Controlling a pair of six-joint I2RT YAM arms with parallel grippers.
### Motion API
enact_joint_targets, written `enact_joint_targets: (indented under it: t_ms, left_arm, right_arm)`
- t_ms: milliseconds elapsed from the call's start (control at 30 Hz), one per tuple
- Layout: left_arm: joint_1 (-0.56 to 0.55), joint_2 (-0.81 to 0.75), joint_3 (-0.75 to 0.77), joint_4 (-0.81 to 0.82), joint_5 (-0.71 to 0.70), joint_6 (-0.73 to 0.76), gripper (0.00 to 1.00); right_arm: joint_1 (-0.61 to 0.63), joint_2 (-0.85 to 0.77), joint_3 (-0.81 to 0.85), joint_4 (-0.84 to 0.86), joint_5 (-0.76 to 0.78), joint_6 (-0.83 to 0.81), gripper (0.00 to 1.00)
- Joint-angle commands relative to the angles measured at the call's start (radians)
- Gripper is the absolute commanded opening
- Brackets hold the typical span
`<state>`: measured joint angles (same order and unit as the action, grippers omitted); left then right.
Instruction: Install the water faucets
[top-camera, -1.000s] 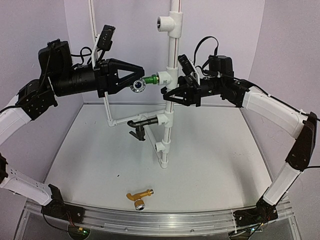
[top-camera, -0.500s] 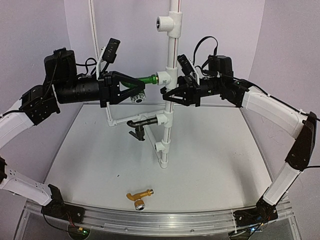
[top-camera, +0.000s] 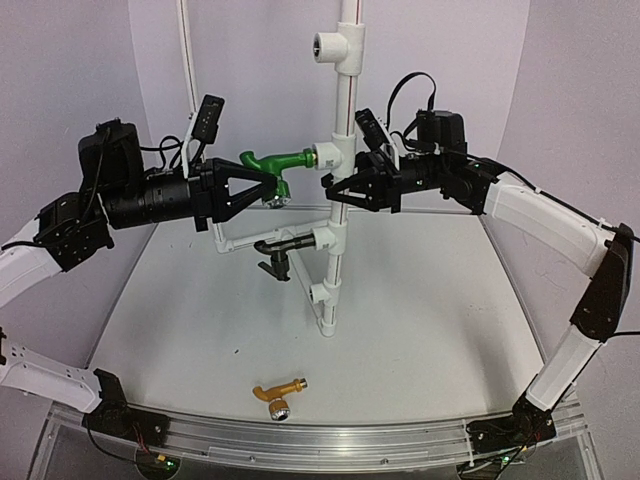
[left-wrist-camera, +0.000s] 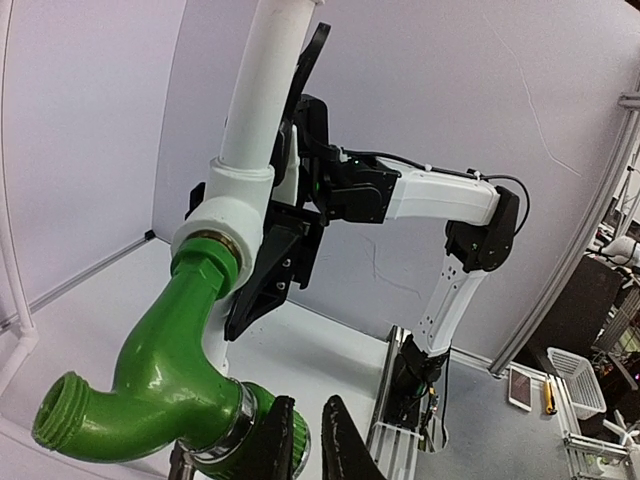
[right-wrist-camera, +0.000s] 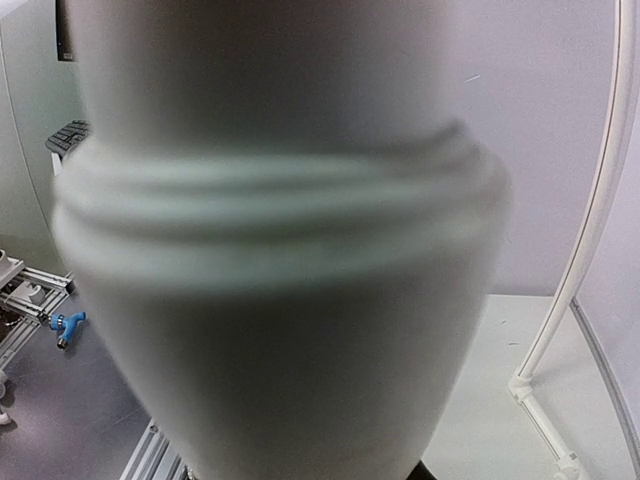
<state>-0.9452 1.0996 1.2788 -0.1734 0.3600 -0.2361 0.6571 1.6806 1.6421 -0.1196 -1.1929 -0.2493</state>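
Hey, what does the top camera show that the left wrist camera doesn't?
Only the top view: the golden-orange faucet lying on the table, and the black faucet mounted lower down. Only the left wrist: the threaded spout mouth of the green faucet, close up. Both: that faucet screwed into the white pipe, with the right gripper on the pipe.

Hemmed in ahead: my left gripper (top-camera: 268, 190) has the green faucet (top-camera: 280, 160) close by its empty fingers. Just beyond its tips stands the white pipe (top-camera: 338, 240), clamped from the other side by my right gripper (top-camera: 338, 190) (its wrist view shows little but pipe). Below the left fingertips the black faucet (top-camera: 280, 248) juts from that pipe. A thin white tube (top-camera: 186, 60) rises past the left gripper's far side. Open air lies under both, down to the table (top-camera: 430, 300), where the golden-orange faucet (top-camera: 278, 393) lies.
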Motion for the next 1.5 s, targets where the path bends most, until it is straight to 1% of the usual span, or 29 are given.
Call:
enact_joint_targets:
  t_ms: [0,133,267,533,700,900,1333,1467]
  left_arm:
    - [0.003,0.017,-0.030,0.014,-0.058,-0.017,0.10]
    - [0.003,0.032,-0.023,0.036,-0.019,-0.043,0.05]
    - [0.003,0.036,-0.034,0.043,-0.033,-0.054,0.01]
    - [0.013,-0.003,-0.128,0.128,-0.131,-0.071,0.00]
    - [0.043,-0.006,-0.143,0.168,-0.123,-0.092,0.00]
    - [0.104,-0.017,-0.165,0.237,-0.116,-0.126,0.00]
    - [0.175,0.027,-0.083,0.238,-0.081,-0.110,0.00]
    - [0.189,0.051,-0.046,0.240,-0.039,-0.111,0.00]
  right_arm:
    - [0.003,0.019,0.015,-0.131,0.031,0.170,0.00]
    - [0.003,0.019,0.015,-0.132,0.030,0.170,0.00]
    - [0.003,0.016,0.014,-0.132,0.028,0.168,0.00]
    - [0.003,0.010,0.006,-0.133,0.018,0.168,0.00]
    - [0.003,0.008,0.005,-0.132,0.010,0.171,0.00]
    - [0.003,0.006,-0.002,-0.133,-0.001,0.170,0.00]
    - [0.003,0.009,-0.020,-0.133,-0.033,0.163,0.00]
    - [0.003,0.006,-0.024,-0.133,-0.037,0.165,0.00]
